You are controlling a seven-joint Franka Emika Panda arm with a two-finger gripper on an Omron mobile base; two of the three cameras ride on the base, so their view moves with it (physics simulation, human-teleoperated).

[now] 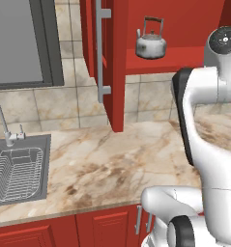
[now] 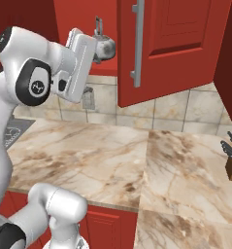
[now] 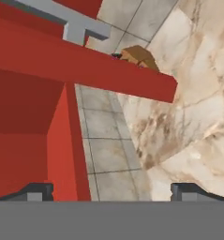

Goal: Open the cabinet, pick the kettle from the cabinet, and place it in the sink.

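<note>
the cabinet (image 1: 118,62) stands open; the kettle (image 1: 151,42) sits on its shelf at upper centre, ungrasped. the gripper (image 3: 111,191) is spread wide, empty. pick and sink (image 1: 20,166) placement remain.

White arm (image 1: 211,144) rises from base, bends at dark elbow, forearm (image 2: 49,63) reaching up and forward. Hand raised high, wrist roughly level. Gripper (image 3: 113,190) jaws spread wide (tips far apart in hand view), nothing between them.

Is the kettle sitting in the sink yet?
No, the kettle stands on the red cabinet shelf, far above the sink.
</note>
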